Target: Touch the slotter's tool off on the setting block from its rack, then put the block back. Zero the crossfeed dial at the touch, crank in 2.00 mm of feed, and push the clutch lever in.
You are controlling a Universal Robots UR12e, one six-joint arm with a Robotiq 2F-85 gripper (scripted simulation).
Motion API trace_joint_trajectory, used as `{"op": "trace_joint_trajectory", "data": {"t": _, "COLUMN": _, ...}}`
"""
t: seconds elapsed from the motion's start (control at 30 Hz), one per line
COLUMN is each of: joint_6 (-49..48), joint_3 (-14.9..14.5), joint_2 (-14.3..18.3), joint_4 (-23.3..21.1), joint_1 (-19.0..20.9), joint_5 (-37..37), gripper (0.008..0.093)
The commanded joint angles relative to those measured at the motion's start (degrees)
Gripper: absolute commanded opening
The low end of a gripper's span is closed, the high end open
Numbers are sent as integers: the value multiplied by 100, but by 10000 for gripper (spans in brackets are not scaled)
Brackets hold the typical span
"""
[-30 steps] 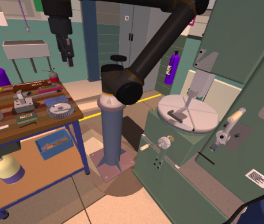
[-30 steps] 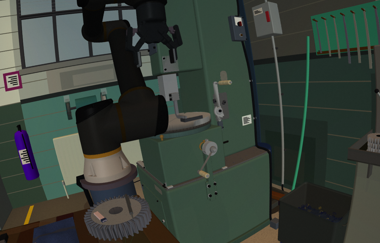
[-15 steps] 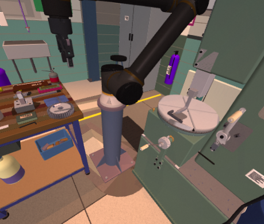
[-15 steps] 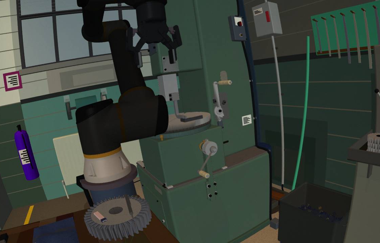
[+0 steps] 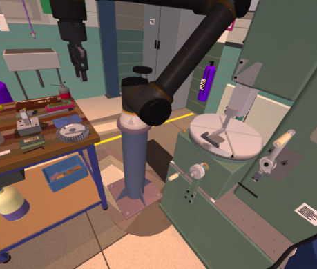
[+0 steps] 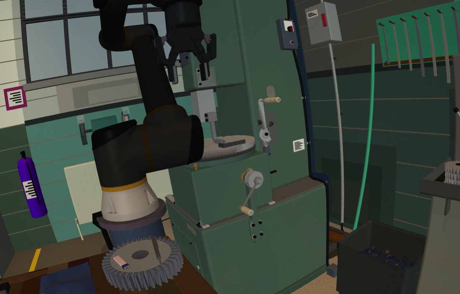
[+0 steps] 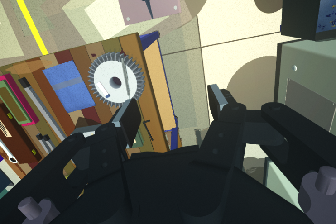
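Observation:
My gripper (image 5: pixel 82 74) (image 6: pixel 189 73) (image 7: pixel 173 105) hangs high above the right end of the workbench (image 5: pixel 30 131), open and empty. The setting block's grey rack (image 5: pixel 28 125) sits on the bench below and to the left. The green slotter (image 5: pixel 255 138) (image 6: pixel 239 146) stands to the right. Its bent tool (image 5: pixel 220 129) (image 6: pixel 220 140) hangs over the round table (image 5: pixel 225 138). The crossfeed dial (image 5: pixel 197 170) (image 6: pixel 251 179) with its crank handle sits on the machine's front. The clutch lever (image 5: pixel 275 151) (image 6: pixel 266 117) with a cream grip is on the column.
A large toothed gear (image 5: pixel 72 131) (image 6: pixel 142 261) (image 7: pixel 116 79) lies at the bench's right corner, beside a blue cloth (image 7: pixel 67 86). The arm's pedestal (image 5: pixel 134 162) stands between bench and slotter. A dark bin (image 6: pixel 377 256) sits on the floor by the slotter.

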Motion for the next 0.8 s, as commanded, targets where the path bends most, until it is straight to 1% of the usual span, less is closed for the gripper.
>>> {"op": "trace_joint_trajectory", "data": {"t": 0.0, "joint_6": 0, "joint_3": -6, "joint_2": 0, "joint_4": -2, "joint_1": 0, "joint_5": 0, "gripper": 680}}
{"op": "trace_joint_trajectory", "data": {"t": 0.77, "joint_6": -204, "joint_3": -6, "joint_2": 0, "joint_4": -2, "joint_1": 0, "joint_5": 0, "gripper": 680}}
